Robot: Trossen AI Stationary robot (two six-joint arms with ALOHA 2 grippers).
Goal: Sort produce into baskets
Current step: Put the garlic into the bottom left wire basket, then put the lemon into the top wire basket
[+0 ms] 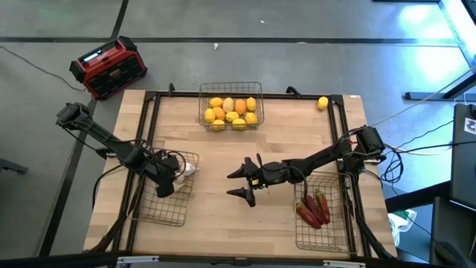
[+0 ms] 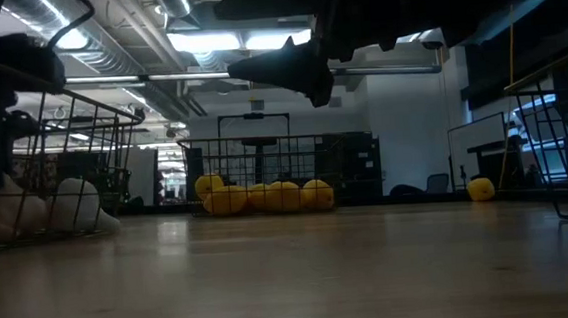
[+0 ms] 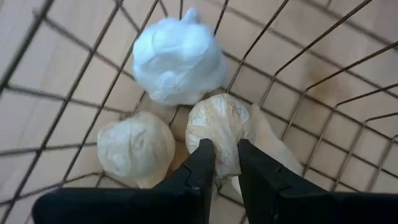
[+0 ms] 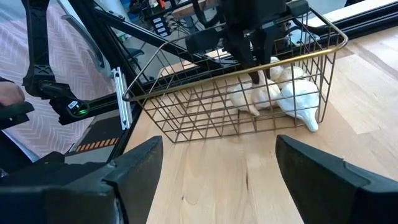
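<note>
Left gripper (image 3: pixel 227 163) clenched on papery cream garlic bulb (image 3: pixel 219 127) in basket (image 1: pixel 165 208), right gripper (image 1: pixel 244 182) spread wide, mid-table

table centre (image 1: pixel 216 160): bare wood, open pass | left basket (image 1: pixel 167 212): left hand (image 1: pixel 172 176) down inside its far end among garlic bulbs (image 3: pixel 177 56), wire walls close around | right hand (image 1: pixel 243 181): jaws wide, hangs over mid-table, off the surface | far basket (image 1: pixel 230 93): full of lemons | right basket (image 1: pixel 327 231): chilies inside, near end bare
</note>
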